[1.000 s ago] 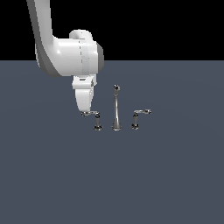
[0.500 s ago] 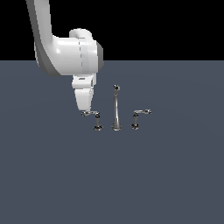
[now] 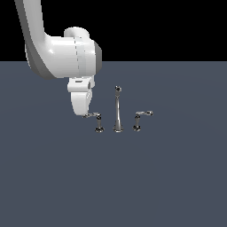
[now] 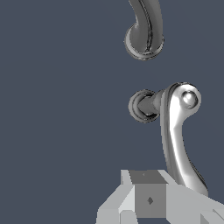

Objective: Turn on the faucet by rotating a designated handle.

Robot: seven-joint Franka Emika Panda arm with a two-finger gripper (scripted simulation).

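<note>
The faucet (image 3: 117, 113) is a tiny chrome set on the grey floor, its tall thin spout tipped with a ball. The handle (image 3: 94, 117) is the lever post on the exterior view's left, its thin arm pointing left. My gripper (image 3: 84, 114) hangs straight down with its tip at the end of that arm. In the wrist view the handle (image 4: 177, 131) runs from its round foot down to one grey finger (image 4: 148, 197), which touches the lever's end. Whether the fingers are open or shut does not show.
The twin lever (image 3: 141, 119) stands on the exterior view's right of the spout, arm pointing right. The spout's base (image 4: 144, 35) shows beyond the handle in the wrist view. The white arm (image 3: 57, 53) rises up and to the left over flat grey floor.
</note>
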